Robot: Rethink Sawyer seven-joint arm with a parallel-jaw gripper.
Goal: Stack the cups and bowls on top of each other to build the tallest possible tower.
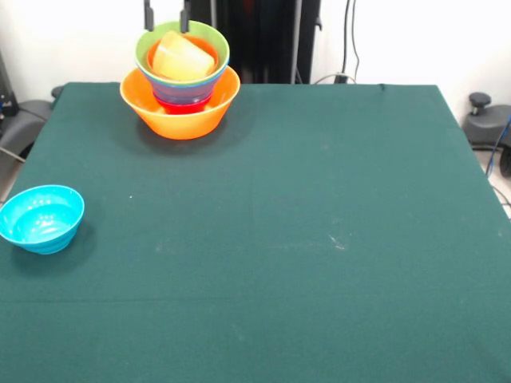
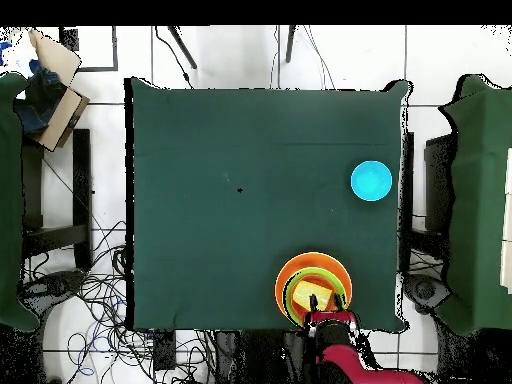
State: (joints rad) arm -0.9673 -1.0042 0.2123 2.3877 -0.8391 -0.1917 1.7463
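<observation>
Landmark: I take the tower (image 1: 180,88) as my reference; it sits at the far edge of the green table (image 1: 263,239), close to the robot's side.
Cyan bowl: leftmost in the front view, the cyan bowl (image 1: 41,217) stands alone, upright and empty, well apart from the tower, nearer the camera and to its left.
Tower make-up: a large orange bowl (image 1: 180,116) at the bottom, a red bowl (image 1: 184,105) and a blue-rimmed one nested in it, then a lime green bowl (image 1: 182,49) on top.
Cup: the pale-yellow cup (image 1: 182,57) lies tilted inside the lime green bowl, not upright.
Gripper: the gripper (image 1: 166,16) hangs just above the tower; I see two dark fingers (image 1: 148,16) spread apart with nothing between them.
Overhead check: the red arm (image 2: 345,365) reaches in over the tower's near rim; the cyan bowl (image 2: 371,181) lies well away from the pile.
Step in hand: I judge the cup has just been placed, with one bowl left to add.
Next move: I would lift clear of the tower, cross to the cyan bowl, grip its rim, and set it down gently, since the tilted cup may make a poor seat.
Writing: none that I can read on any bowl, the cup or the table.
</observation>
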